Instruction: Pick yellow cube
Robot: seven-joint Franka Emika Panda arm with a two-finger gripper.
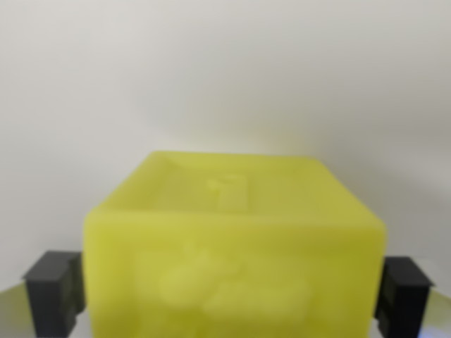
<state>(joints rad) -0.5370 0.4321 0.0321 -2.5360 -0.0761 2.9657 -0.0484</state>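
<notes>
- Yellow cube [236, 246], blurred and close, sits between the dark fingers [53, 292] of the tool [232, 296], apparently clenched on it.
- Grasp step seems made; next calls for a steady lift off the pale tabletop [225, 70].

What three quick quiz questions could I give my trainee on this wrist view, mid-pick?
1. True or false: the yellow cube sits between the two dark fingers of the gripper.
2. Multiple choice: the cube's faces are A) smooth and blank, B) marked with raised shapes, C) covered in tape.
3. Fill in: the surface behind the cube is plain and ____ in colour.

Key: 1 true, one finger shows at each side of the cube. 2 B, blurred raised shapes show on the top and front faces. 3 white, or off-white.
</notes>
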